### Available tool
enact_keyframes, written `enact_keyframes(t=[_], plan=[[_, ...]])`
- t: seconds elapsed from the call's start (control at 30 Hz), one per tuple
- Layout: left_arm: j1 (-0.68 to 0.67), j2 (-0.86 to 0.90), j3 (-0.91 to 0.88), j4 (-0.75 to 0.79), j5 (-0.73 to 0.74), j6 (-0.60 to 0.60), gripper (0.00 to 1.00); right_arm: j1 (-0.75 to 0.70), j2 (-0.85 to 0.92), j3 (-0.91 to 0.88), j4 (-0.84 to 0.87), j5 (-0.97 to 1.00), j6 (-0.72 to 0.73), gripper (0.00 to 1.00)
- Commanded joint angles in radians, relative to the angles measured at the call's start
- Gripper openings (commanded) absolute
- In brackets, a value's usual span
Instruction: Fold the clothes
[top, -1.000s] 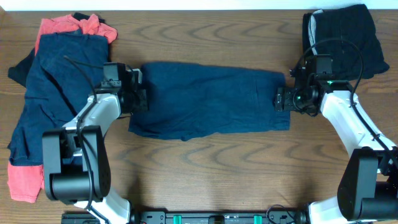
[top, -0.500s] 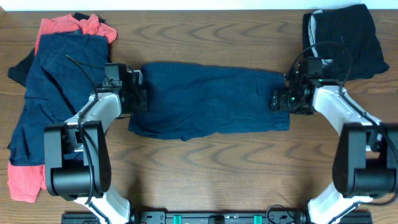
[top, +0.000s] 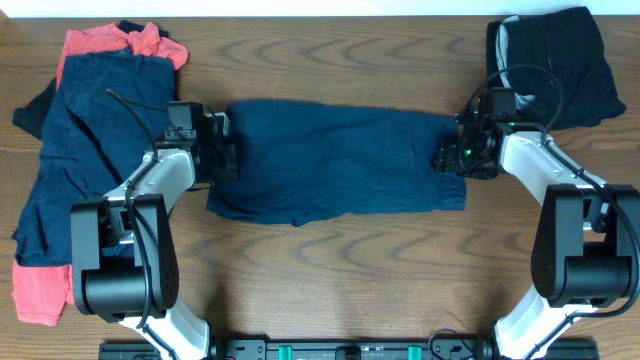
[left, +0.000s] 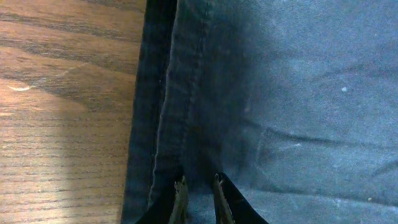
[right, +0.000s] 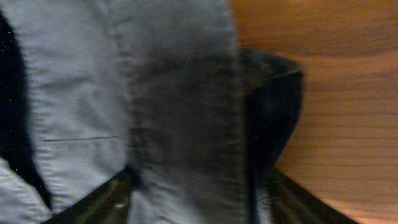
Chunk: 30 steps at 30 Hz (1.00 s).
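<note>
— Only my right arm has shifted since a second back: its elbow swung in and the right gripper (top: 447, 158) crept inward along the end of the cloth. My left arm sits as it was.
— Where's the work?
— On the wooden table (top: 330, 270), the navy shorts (top: 335, 160) lie spread flat across the middle, between the unfolded heap (top: 90, 150) at my left and the black folded stack (top: 550, 60) at far right. The left gripper (top: 225, 157) is still slightly open at the shorts' seamed edge. The right one's jaws stand wide apart, with cloth lying between them.
— Risk?
— If I lift now, I'd judge neither end rises and the shorts stay on the table. Closing the right too shallow could catch a single layer, so the fold slips apart.
</note>
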Motion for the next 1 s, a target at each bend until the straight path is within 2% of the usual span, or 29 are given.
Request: enact_keyframes(t=[0.0,0.07,0.13,0.23,0.27,0.43,0.6,0.97], plan=[[-0.001,0.043,0.001,-0.010,-0.027,-0.002,0.19,0.017,0.061,-0.027,-0.009,-0.124,0.031,0.54],[-0.001,0.043,0.001,-0.010,-0.027,-0.002,0.19,0.016,0.061,-0.027,-0.009,-0.141,0.031,0.41],[-0.001,0.043,0.001,-0.010,-0.027,-0.002,0.15,0.013,0.061,-0.027,-0.007,-0.142,0.037,0.28],[-0.001,0.043,0.001,-0.011,-0.027,-0.006,0.07,-0.005,0.049,-0.022,-0.010,-0.142,0.037,0.04],[-0.001,0.043,0.001,-0.013,-0.028,-0.013,0.07,-0.018,0.040,-0.019,-0.017,-0.143,0.037,0.01],[-0.001,0.043,0.001,-0.025,-0.027,-0.034,0.06,-0.105,-0.034,0.011,-0.080,-0.170,0.037,0.01],[-0.029,0.043,0.001,-0.057,-0.026,-0.055,0.06,-0.172,-0.111,0.076,-0.190,-0.171,-0.047,0.01],[-0.192,0.043,0.001,-0.061,-0.027,-0.122,0.06,-0.168,-0.137,0.277,-0.337,-0.239,-0.096,0.01]])
